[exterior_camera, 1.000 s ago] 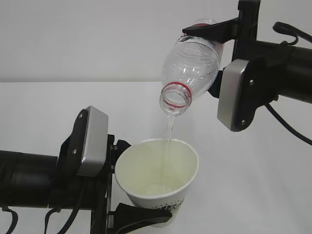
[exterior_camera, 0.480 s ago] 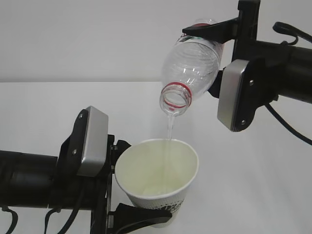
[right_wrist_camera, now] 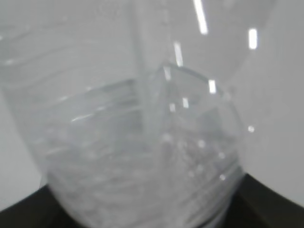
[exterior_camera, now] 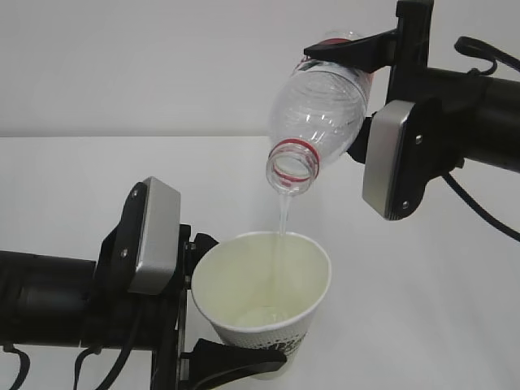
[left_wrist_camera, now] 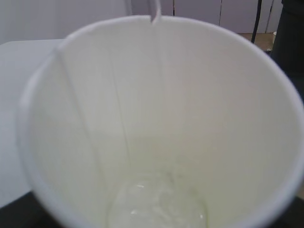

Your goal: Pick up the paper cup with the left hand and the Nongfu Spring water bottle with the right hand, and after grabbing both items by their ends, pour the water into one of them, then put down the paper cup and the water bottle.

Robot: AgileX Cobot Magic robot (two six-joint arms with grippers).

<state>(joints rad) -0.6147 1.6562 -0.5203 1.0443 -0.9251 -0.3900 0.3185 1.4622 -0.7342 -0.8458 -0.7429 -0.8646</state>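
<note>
Pouring well means the right hand (exterior_camera: 357, 77), jaws clamped on the tipped Nongfu Spring water bottle (exterior_camera: 317, 114), keeps the water (exterior_camera: 282, 215) falling inside the paper cup (exterior_camera: 262, 288) gripped by the left hand (exterior_camera: 199, 301).

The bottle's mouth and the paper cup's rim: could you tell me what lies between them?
A thin stream of water falls from the bottle into the paper cup, seen in the exterior view.

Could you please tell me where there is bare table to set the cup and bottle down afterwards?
Bare table lies left of the bottle, behind the left pincer; more lies right of the paper cup, under the right arm. The middle is crowded where water falls.
</note>
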